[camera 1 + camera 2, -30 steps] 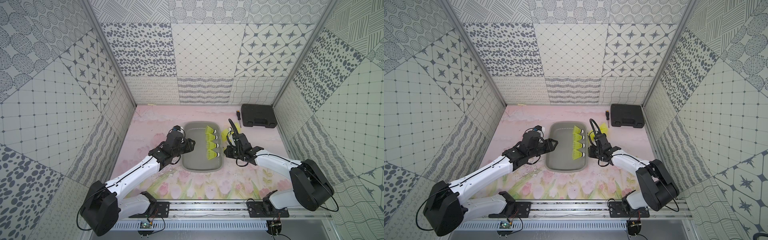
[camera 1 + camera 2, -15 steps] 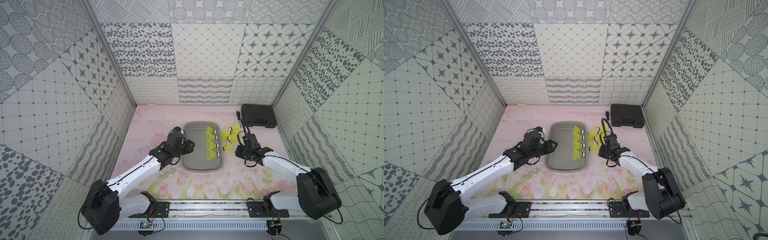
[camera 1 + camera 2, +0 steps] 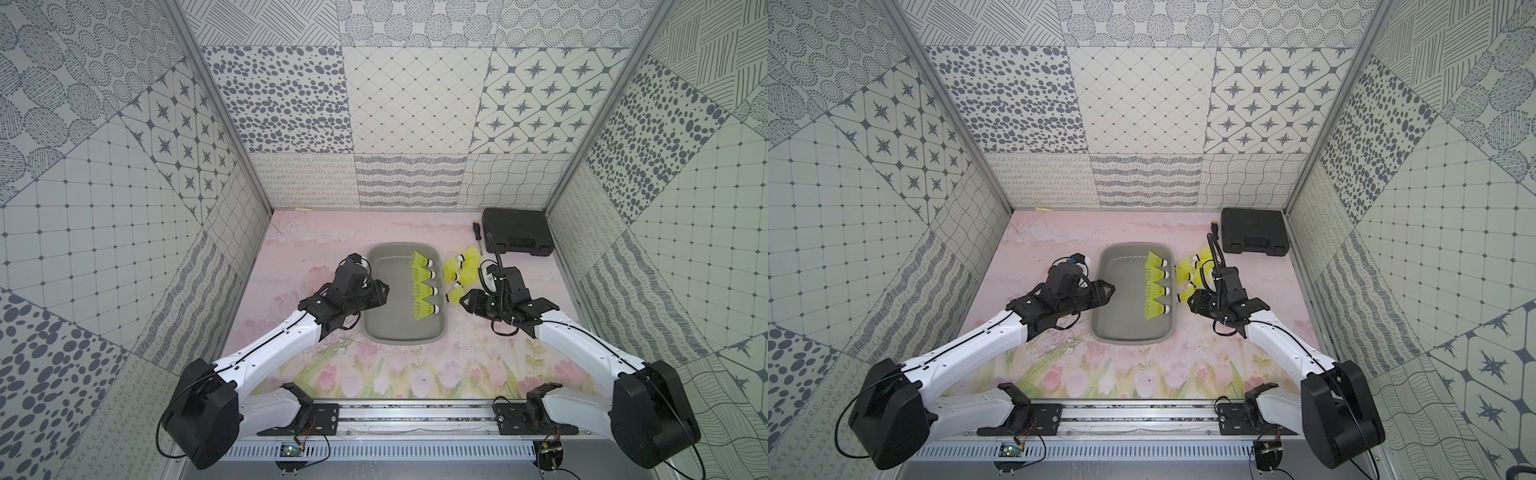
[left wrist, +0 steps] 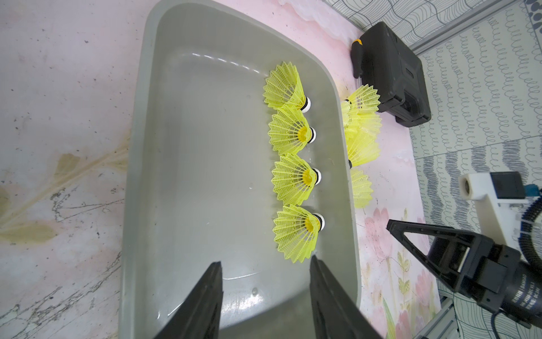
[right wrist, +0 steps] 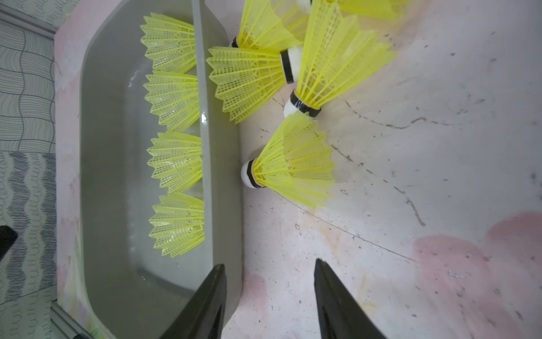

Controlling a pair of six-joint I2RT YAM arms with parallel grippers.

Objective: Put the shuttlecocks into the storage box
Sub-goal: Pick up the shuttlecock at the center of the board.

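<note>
**Top views.** The storage box point(image 3: 399, 341) sits mid-table point(image 3: 332, 249). Four shuttlecocks point(image 3: 422, 291) lie in a row inside it, corks toward the wall on the robot's right. The loose shuttlecocks point(image 3: 461, 270) are clustered on the table just outside that wall. They overlap, so the count is uncertain, probably five. The left arm point(image 3: 274, 345) reaches in low, with the left gripper point(image 3: 384, 291) over the box's left rim. The right arm point(image 3: 582, 345) extends low, with the right gripper point(image 3: 462, 300) aimed at the nearest loose shuttlecock point(image 3: 454, 295).

**Left wrist view.** The left gripper's fingers point(image 4: 205, 296) stand apart above the box floor, with nothing between them.

**Right wrist view.** The right gripper's fingers point(image 5: 337, 299) stand apart and empty, short of the nearest loose shuttlecock. That shuttlecock lies on its side, cork touching the box's outer wall.

**Handling.** Expect very low weight. The mesh skirt looks thin and will likely flex or crush, while the cork end appears firm. Grip at the dark-banded neck and close lightly.
</note>
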